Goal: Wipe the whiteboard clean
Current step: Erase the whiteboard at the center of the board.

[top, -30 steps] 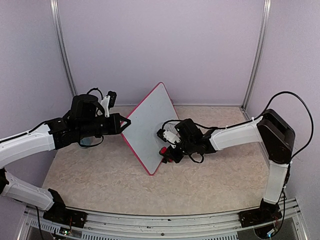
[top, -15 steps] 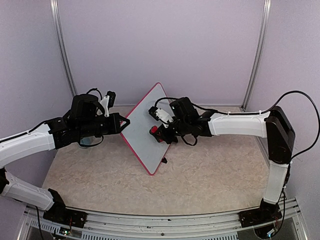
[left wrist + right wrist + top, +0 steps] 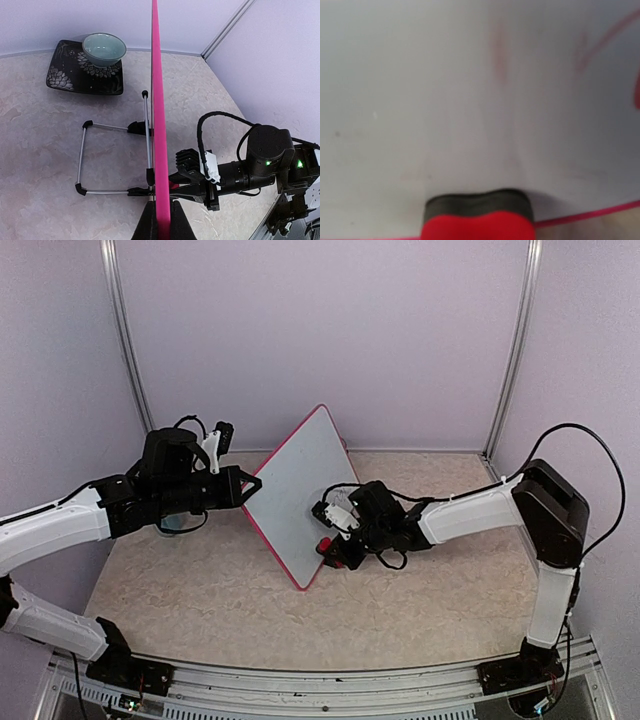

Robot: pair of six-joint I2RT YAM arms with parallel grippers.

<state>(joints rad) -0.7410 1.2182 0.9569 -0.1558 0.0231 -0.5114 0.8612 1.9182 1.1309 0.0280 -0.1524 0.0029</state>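
White, faintly pink-smeared whiteboard (image 3: 295, 492) stands tilted in its pink-red frame.

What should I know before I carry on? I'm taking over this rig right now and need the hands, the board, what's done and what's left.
Left hand: shut on the pink edge of the whiteboard, steadying it.
Right hand: shut on the red eraser, felt side against the board's face near its lower edge.
The board stands tilted on its wire stand on the table.
Done: part of the face is wiped.
Left: red marker lines and faint red smears show in the right wrist view. Wipe those, then check the whole face.
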